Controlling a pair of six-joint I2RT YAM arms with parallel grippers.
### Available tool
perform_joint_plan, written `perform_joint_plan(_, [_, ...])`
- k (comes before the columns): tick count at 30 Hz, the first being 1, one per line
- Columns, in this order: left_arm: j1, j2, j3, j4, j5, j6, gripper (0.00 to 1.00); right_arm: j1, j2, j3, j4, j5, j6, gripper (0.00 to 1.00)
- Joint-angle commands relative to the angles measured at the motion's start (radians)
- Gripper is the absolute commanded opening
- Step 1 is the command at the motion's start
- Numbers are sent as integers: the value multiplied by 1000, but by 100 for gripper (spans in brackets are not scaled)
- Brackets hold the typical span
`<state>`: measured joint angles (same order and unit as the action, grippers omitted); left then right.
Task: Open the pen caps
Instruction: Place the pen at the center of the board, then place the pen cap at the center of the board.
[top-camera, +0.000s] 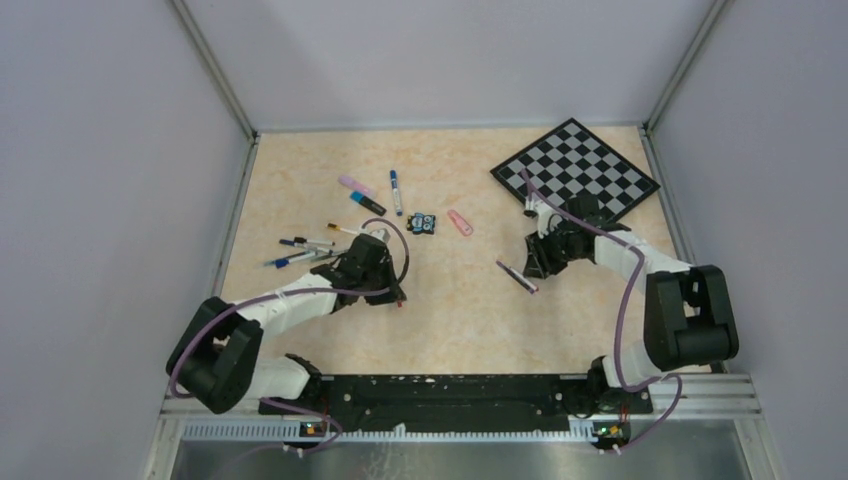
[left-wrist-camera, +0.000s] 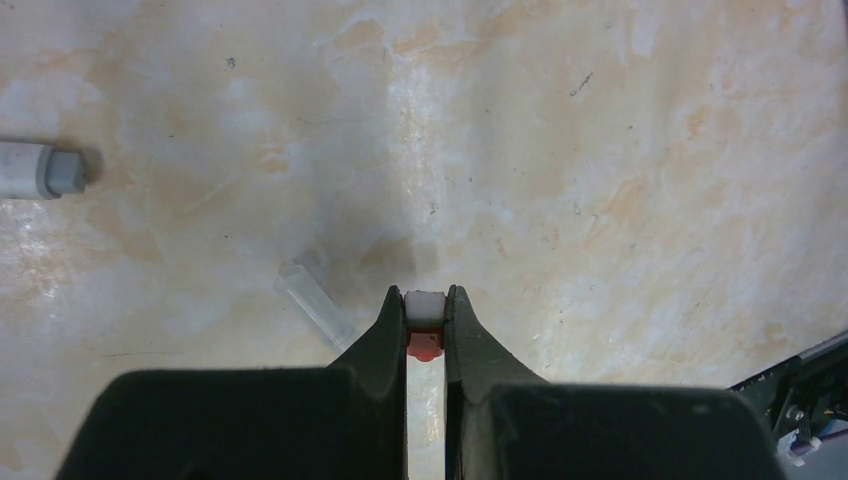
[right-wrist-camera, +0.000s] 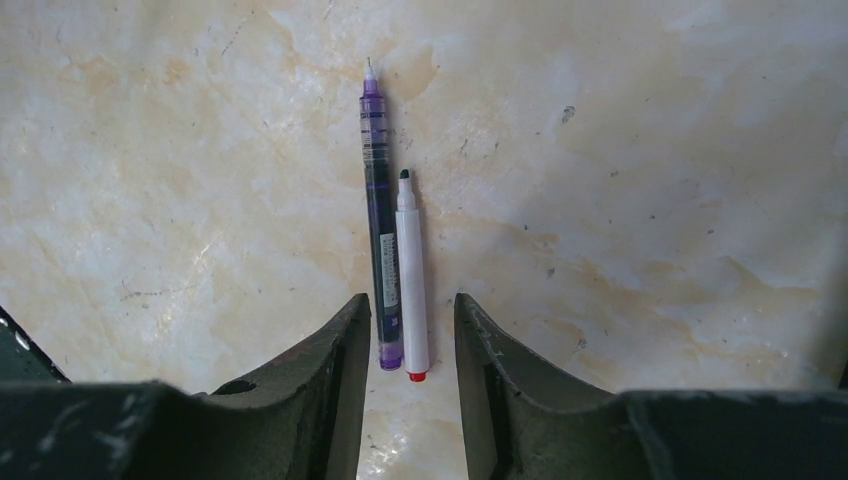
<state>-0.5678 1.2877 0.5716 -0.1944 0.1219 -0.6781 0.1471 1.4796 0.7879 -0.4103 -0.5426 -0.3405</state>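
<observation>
My left gripper (left-wrist-camera: 424, 300) is shut on a small white and red pen cap (left-wrist-camera: 424, 318), held just above the table. It sits left of centre in the top view (top-camera: 397, 296). A clear cap (left-wrist-camera: 314, 303) lies just left of its fingertips. My right gripper (right-wrist-camera: 412, 310) is open and low over the table, seen in the top view (top-camera: 534, 260). A purple pen (right-wrist-camera: 378, 230) and a white marker (right-wrist-camera: 411, 280) lie side by side with their near ends between its fingertips, both with bare tips pointing away. The purple pen shows in the top view (top-camera: 517, 277).
A chessboard (top-camera: 575, 170) lies at the back right. A cluster of pens (top-camera: 300, 250) lies behind my left arm. Markers (top-camera: 368, 204), a toy block (top-camera: 423, 223) and a pink piece (top-camera: 460, 223) lie mid-table. A grey-ended white marker (left-wrist-camera: 40, 170) lies at the left.
</observation>
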Motion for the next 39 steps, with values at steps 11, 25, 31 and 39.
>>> perform_joint_plan(11, [-16, 148, 166, -144, -113, 39, 19, -15, -83, 45, -6, -60, -12, 36])
perform_joint_plan(25, [-16, 121, 213, -184, -143, 61, 29, -17, -109, 47, -11, -77, -12, 36])
perform_joint_plan(31, [-15, 70, 229, -198, -152, 82, 30, -17, -114, 47, -15, -89, -19, 36])
perform_joint_plan(39, [-15, -202, 171, -76, -112, 233, 55, -19, -159, 60, -67, -184, -91, 39])
